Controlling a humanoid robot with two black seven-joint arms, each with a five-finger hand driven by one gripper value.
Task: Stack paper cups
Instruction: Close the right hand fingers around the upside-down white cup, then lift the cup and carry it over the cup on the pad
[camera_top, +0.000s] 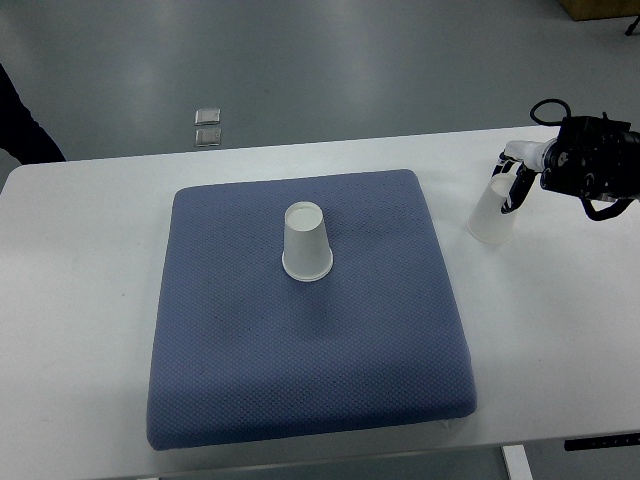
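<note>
Blue pad (300, 380) taken as landmark; it lies mid-desk on the white desk (80, 300)

First paper cup (307, 242) stands upside down, base up and wide rim down, a little behind the pad's centre. Judged placement: inverted, so a second cup can drop over it mouth-down; the soft pad probably stops it sliding

Second paper cup (494, 215) is off the pad, just past its far right corner, tilted, narrow end up toward the right hand (517, 180). The fingers are clamped around its upper part. Cannot tell whether the rim touches the desk or hangs just above it. It is held mouth-down, the same way up as the first cup, which fits nesting over it

Right arm enters from the right edge, dark forearm and cable loop visible. Left arm not seen

Open room: the pad between the two cups is bare, so a leftward carry looks unobstructed. Judged need: lift the held cup clear of the pad's raised edge and above the standing cup's base before lowering. Right of the pad the desk is wide and open, running out to the picture's right edge

Beyond the desk's far edge, two small grey objects (208, 127) on the floor, well apart from the work. A dark shape (20, 125) at the far left, unidentified
</note>
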